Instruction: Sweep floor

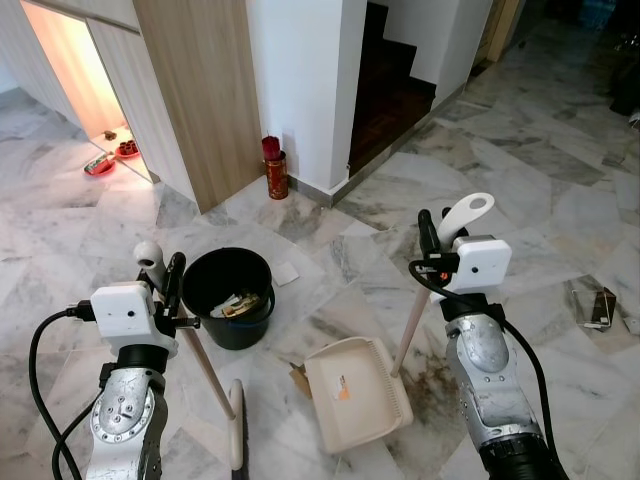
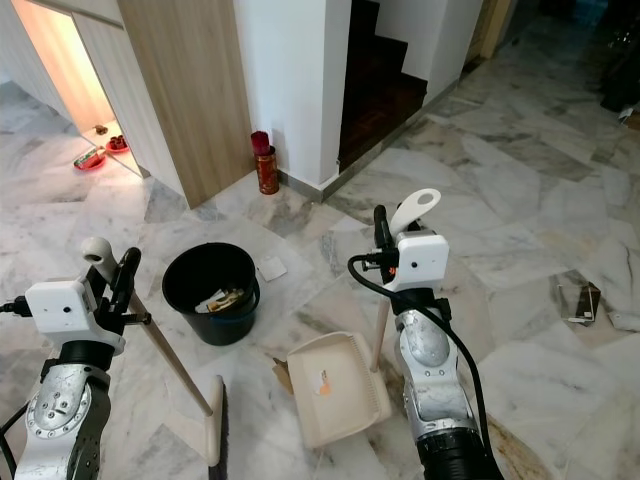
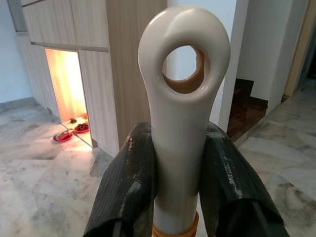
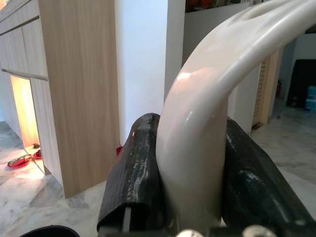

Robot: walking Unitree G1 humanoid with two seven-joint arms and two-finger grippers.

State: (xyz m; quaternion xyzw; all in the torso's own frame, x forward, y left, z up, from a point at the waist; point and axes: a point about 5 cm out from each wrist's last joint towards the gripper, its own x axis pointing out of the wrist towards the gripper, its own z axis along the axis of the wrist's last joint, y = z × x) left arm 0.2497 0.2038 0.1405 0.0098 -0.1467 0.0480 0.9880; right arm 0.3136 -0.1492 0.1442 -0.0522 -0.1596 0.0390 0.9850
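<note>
The robot stands on a pale marble floor (image 1: 560, 190) with a tool in each arm. Its left pincer (image 3: 180, 173) is closed tight around the cream, loop-ended top of a broom handle (image 3: 182, 113), one black finger (image 3: 129, 182) pressed on each side. The handle slants down and to the right to the broom head (image 1: 237, 430), which rests on the floor near the robot's feet. The right pincer (image 4: 190, 168) is likewise clamped on the curved cream grip of the dustpan handle (image 4: 207, 108); that pole drops to the left to a cream dustpan (image 1: 355, 395) lying flat on the floor between the two arms, with a small orange mark on its inner face. A scrap of brown cardboard (image 1: 298, 377) pokes out just beside the pan's left edge.

Left of the pan and a little farther off stands a black bucket (image 1: 228, 297) with some rubbish lying inside. Beyond it a red canister (image 1: 275, 168) stands against the foot of a white wall, next to wood-panelled cabinets (image 1: 195, 90). A dark stairway (image 1: 390, 90) opens to the right of that wall. Far left, red dishes (image 1: 110, 158) sit in a lit alcove. A few flat items (image 1: 598, 305) lie on the floor at the far right.
</note>
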